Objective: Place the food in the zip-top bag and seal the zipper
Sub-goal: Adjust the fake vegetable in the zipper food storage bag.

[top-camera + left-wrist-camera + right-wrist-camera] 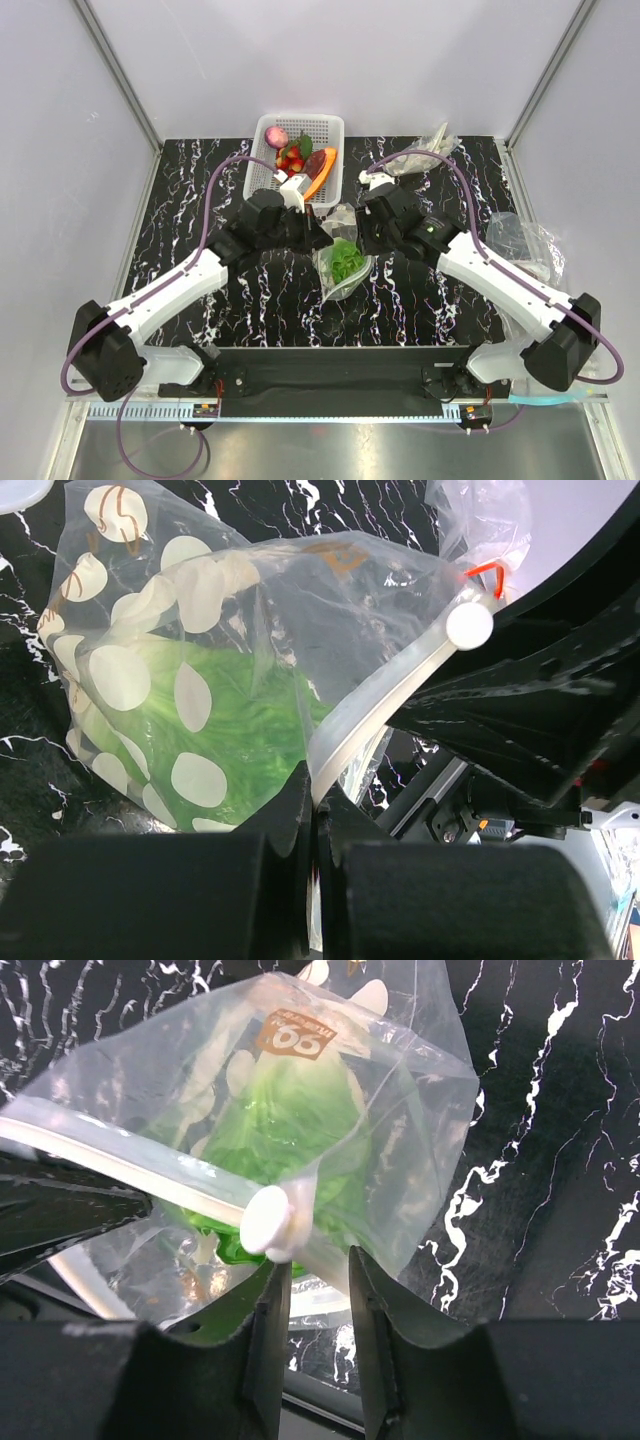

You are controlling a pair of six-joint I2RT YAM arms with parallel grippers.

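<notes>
Lettuce sits bagged as left gripper clamps the zipper, likely bracing the zip-top bag; right gripper closes, jaws still apart, white slider just beyond its fingertips.

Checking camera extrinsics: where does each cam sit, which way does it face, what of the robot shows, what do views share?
Top external: above and behind the robot, facing down on the table; left arm and right arm show, the zip-top bag between them.
Left wrist: looks along the shut left gripper pinching the zipper; right arm at right.
Right wrist: looks past the open right gripper at the bag.
Shared: both wrist views show the lettuce in the bag and the white slider.
</notes>
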